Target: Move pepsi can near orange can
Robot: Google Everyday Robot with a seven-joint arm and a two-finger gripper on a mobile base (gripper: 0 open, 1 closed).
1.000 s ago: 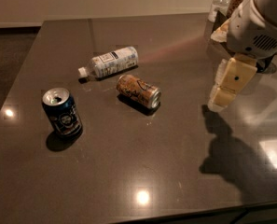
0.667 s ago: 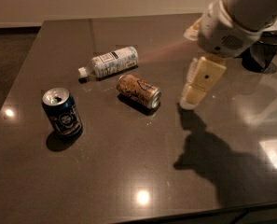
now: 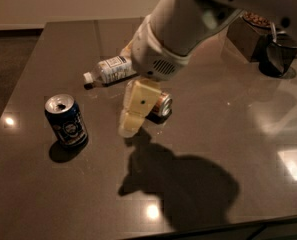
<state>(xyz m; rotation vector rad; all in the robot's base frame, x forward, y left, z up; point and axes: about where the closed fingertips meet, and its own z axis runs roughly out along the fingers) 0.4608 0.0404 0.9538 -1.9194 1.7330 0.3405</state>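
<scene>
The pepsi can stands upright at the near left of the desk, dark blue with a round white-and-blue logo and a silver top whose opening shows. The orange can lies on its side near the middle of the desk, right of the pepsi can and well apart from it. Only its silver end shows, since the gripper hangs in front of the can and covers most of it.
</scene>
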